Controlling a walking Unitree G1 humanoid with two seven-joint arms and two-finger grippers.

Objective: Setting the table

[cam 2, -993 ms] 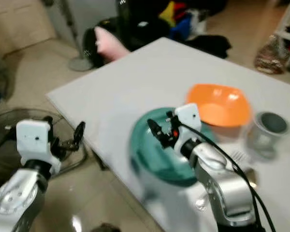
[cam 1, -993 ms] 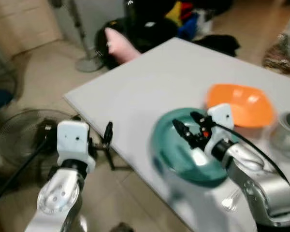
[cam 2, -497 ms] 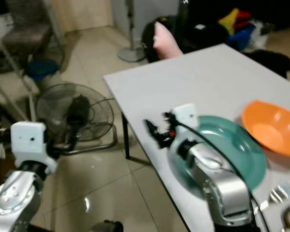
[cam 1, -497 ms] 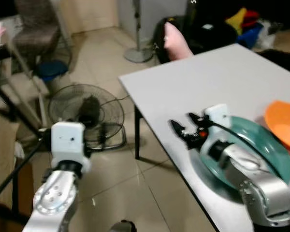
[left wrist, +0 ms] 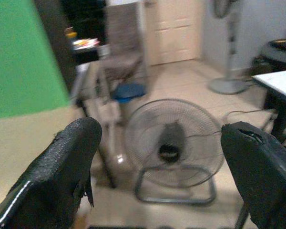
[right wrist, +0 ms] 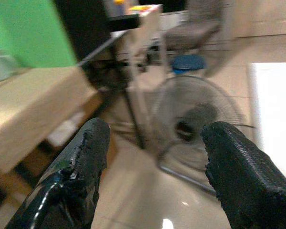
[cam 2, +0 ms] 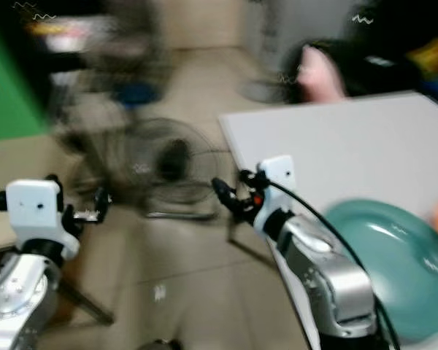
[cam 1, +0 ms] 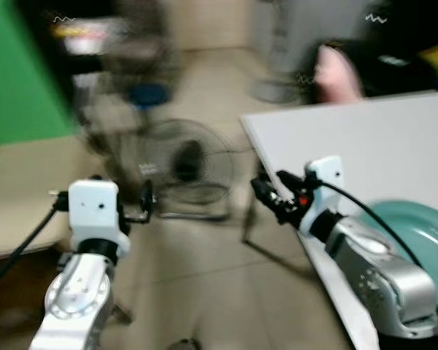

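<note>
A teal plate (cam 1: 416,244) sits on the white desk (cam 1: 365,146) at right, and the setting is well under way; the left gripper (left wrist: 167,186) and right gripper (right wrist: 155,176), fingers apart and empty, face a floor fan (left wrist: 174,143) at left.

The left claw (cam 1: 142,205) is held up in front of the robot on a bent silver arm. Its two black fingers (left wrist: 62,176) are spread wide with nothing between them. The right claw (cam 1: 266,191) points forward too, and its fingers (right wrist: 81,162) are also wide apart and hold nothing.
</note>
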